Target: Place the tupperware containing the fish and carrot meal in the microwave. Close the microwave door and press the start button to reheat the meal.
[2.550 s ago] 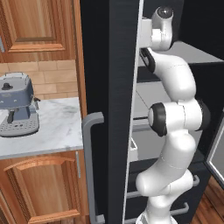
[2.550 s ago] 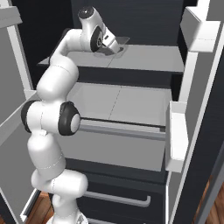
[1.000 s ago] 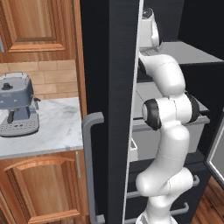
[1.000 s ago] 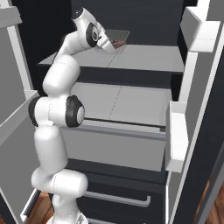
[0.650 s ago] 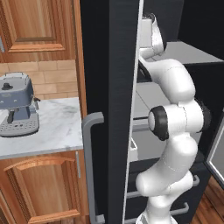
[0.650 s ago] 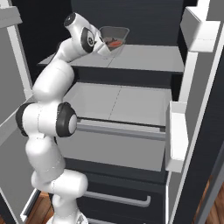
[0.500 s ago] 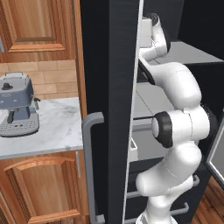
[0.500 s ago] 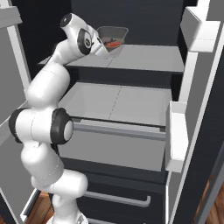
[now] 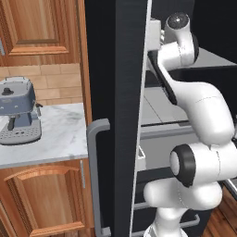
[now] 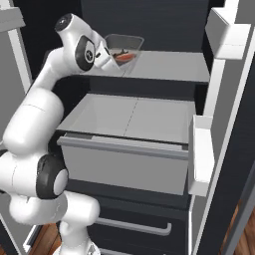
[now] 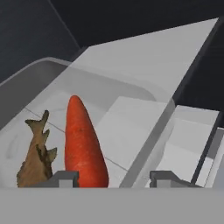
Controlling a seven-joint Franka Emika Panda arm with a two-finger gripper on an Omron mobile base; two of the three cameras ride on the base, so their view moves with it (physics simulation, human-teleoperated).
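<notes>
Compared with a couple of seconds ago, the upper arm has swung back and round while the hand has stayed up at the top shelf of the open fridge, and the tupperware point(image 10: 123, 49) looks lifted and tipped at the shelf's front left corner rather than lying flat.

In the right base view the claw point(image 10: 112, 59) sits at the near rim of the grey tub. In the hand view its two dark tips stand either side of the tub's near wall point(image 11: 151, 135), one inside by the carrot point(image 11: 83, 144) and one outside, so the claw appears to be clamped on that wall at a medium spread; the contact itself is hidden at the bottom edge, so I judge rather than see that the grip is firm. The fish point(image 11: 37, 151) lies beside the carrot on the tub's floor, both pieces still inside.

The shelf point(image 10: 169, 64) runs off to the right behind the tub, with the closed drawer point(image 10: 127, 149) below it. The tall black door point(image 9: 115, 115) stands open beside the marble desk point(image 9: 55, 139), where a coffee machine point(image 9: 18, 115) sits near the back edge.

As for progress, only the pick-up is under way. Carrying the meal to the microwave, setting it inside, shutting the microwave door and pressing start all remain.
</notes>
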